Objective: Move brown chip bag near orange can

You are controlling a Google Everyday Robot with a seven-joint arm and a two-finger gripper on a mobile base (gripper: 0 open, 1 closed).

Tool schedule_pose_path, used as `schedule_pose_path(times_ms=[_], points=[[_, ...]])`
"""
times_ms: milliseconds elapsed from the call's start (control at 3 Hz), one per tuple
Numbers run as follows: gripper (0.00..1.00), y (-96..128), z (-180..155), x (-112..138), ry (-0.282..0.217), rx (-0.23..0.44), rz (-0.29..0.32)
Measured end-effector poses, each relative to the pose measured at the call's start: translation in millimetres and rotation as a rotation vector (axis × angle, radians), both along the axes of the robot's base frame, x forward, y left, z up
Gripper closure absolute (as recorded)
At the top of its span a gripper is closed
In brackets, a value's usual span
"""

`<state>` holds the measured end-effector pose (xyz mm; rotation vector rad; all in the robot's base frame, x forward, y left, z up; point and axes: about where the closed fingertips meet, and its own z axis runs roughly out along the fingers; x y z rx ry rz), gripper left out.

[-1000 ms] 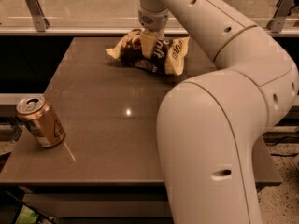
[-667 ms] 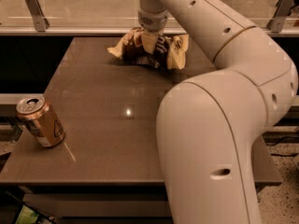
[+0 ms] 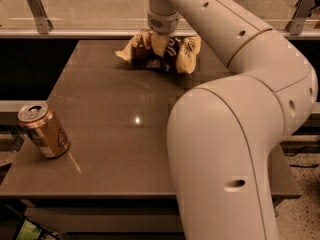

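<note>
The brown chip bag (image 3: 175, 54), crumpled with a dark brown middle and pale yellow ends, is at the far middle of the table. My gripper (image 3: 160, 48) comes down onto it from above, and its fingers are closed into the bag's middle, bunching the foil. The bag's underside is at or just above the table top. The orange can (image 3: 44, 130) stands upright at the table's near left edge, silver top showing, far from the bag and the gripper.
The brown table (image 3: 115, 129) is bordered at the back by a rail with metal brackets (image 3: 37, 6). My own arm (image 3: 235, 134) fills the right half of the view and hides the table's right side.
The bag has bunched up around the gripper and shifted slightly up and back. The can has not moved.
</note>
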<state>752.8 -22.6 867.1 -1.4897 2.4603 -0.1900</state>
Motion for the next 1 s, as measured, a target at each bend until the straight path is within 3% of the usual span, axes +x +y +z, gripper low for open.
schedule_pose_path(times_ms=[1000], points=[[1.00,0.1,0.3,0.0,0.000,0.000,0.000]])
